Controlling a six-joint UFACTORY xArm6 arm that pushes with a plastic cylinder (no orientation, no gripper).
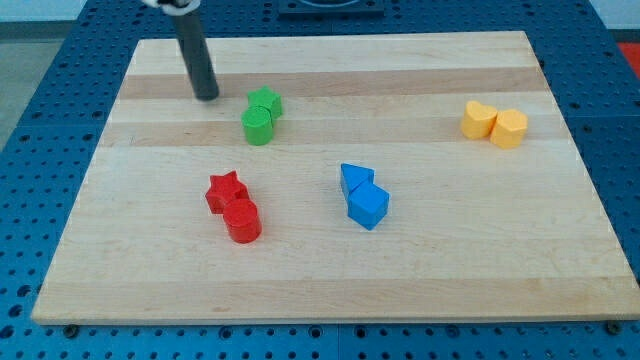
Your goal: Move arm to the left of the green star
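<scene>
The green star (266, 102) lies on the wooden board (330, 270) at the upper left of centre. A green cylinder (257, 126) touches it just below. My tip (207, 97) rests on the board to the left of the green star, a short gap away, at about the star's height in the view. The dark rod rises from it toward the view's top.
A red star (226, 191) and a red cylinder (242, 220) sit together at lower left. Two blue blocks (362, 195) lie near the centre. Two yellow blocks (494, 124) lie at the right. A blue perforated table surrounds the board.
</scene>
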